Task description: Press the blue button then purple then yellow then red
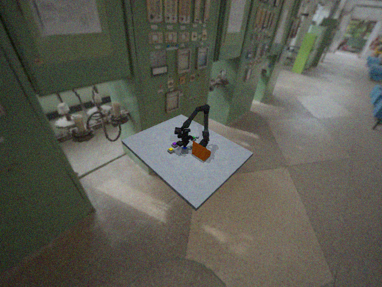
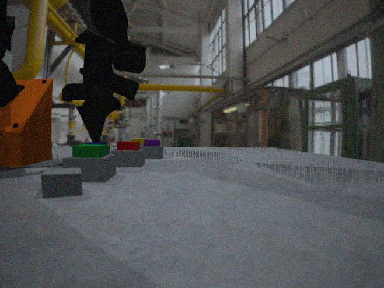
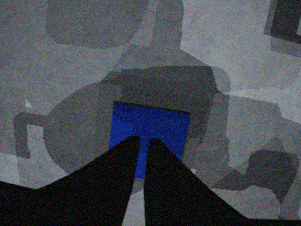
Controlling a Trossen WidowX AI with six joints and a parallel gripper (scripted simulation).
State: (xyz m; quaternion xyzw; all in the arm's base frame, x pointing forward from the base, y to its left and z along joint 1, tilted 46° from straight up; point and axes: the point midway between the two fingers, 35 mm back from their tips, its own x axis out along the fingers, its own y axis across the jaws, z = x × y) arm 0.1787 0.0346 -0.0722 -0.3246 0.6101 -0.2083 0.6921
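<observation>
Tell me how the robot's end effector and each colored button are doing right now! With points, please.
End effector (image 2: 96,140) (image 3: 143,146): shut, nothing held, tip at the blue button.
Blue button (image 2: 95,143) (image 3: 151,120): under the tip; can't tell how far pressed.
Green button (image 2: 90,150): up.
Red button (image 2: 128,145): up.
Purple button (image 1: 174,143) (image 2: 152,142): up.
Yellow button (image 1: 170,149) (image 2: 137,140): up.

Pale table (image 1: 197,185) (image 2: 217,232) (image 3: 254,60) beneath coloured buttons

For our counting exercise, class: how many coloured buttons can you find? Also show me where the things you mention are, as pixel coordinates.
5: green (image 2: 90,151) in front; blue (image 2: 98,143) (image 3: 151,120) behind it; red (image 2: 128,145) right of green; yellow (image 2: 137,140) (image 1: 170,149) and purple (image 2: 152,142) (image 1: 174,143) farther back. Others may be hidden.
</observation>
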